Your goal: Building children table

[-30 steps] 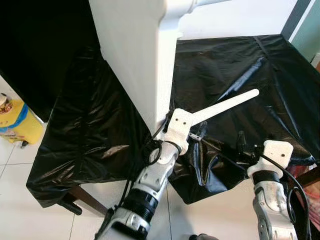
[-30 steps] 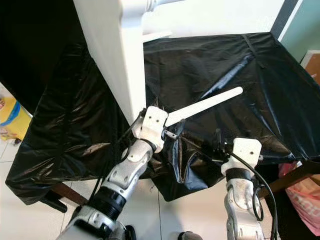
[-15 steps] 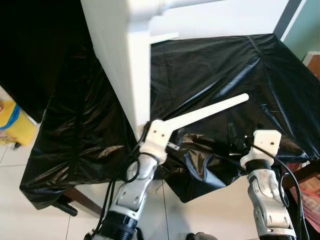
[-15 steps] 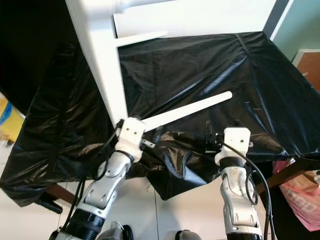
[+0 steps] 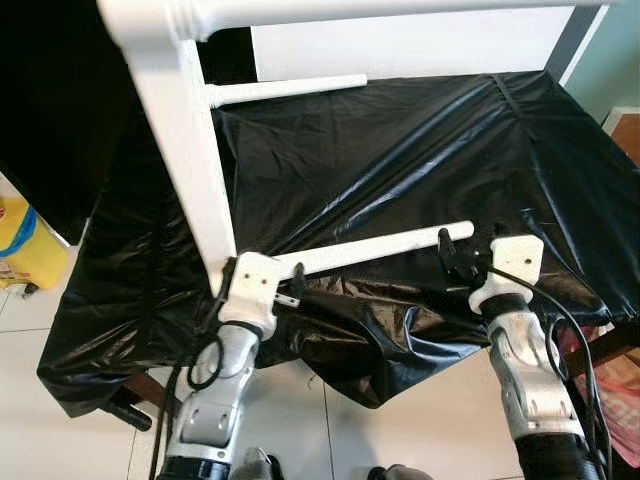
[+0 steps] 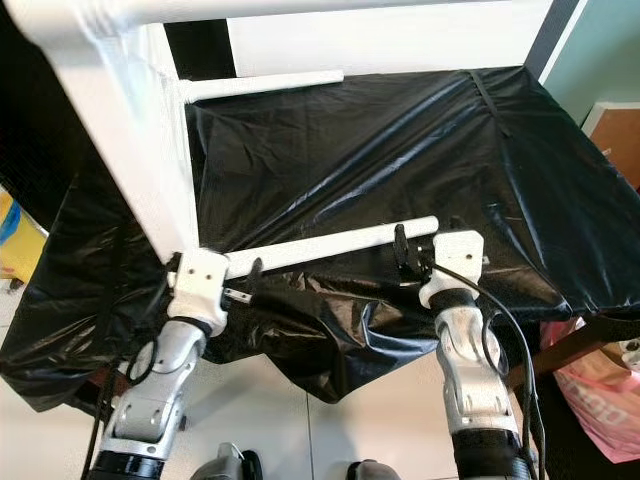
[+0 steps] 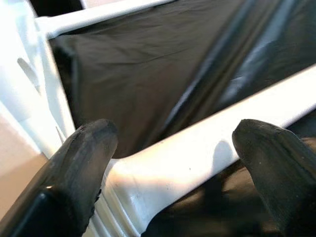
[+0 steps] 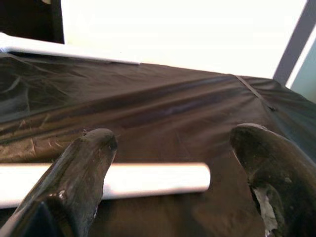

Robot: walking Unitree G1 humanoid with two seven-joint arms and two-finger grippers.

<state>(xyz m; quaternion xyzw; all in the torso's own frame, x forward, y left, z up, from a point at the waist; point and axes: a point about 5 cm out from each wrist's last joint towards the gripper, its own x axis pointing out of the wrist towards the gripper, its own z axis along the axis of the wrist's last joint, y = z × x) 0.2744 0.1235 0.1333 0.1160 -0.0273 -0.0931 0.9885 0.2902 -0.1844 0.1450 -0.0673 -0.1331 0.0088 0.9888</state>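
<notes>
The left wrist view shows what the head views do not: the rail (image 7: 207, 148) running between the two black fingers (image 7: 79, 168) of the left end effector (image 5: 295, 283), where it meets the white frame (image 7: 29, 84). The fingers stand apart on either side of it with gaps showing, so they are spread around it rather than clamped. The right wrist view shows the rail's free round end (image 8: 148, 178) lying on black sheet (image 8: 163, 113) between the spread fingers of the right end effector (image 6: 403, 250); one finger (image 8: 84, 168) overlaps the rail in that picture, and whether it touches cannot be told.

From the head, the frame (image 5: 180, 150) stands upright on the robot's left, a broad white post with a rounded top bar (image 5: 380, 8) crossing the upper edge and a thinner crossbar (image 5: 285, 90) lower down. The rail (image 5: 380, 247) slopes from the foot of the post up to the right, across the near part of the bench (image 5: 400, 150) (draped all over in crinkled black sheet). Its far end sits just beside the right end effector, near the bench's front edge, where the sheet hangs down in folds.

Behind the rail the sheet lies open as far as the white wall. To the left, on the tiled floor, stands a yellow container (image 5: 25, 245); its contents cannot be seen.
</notes>
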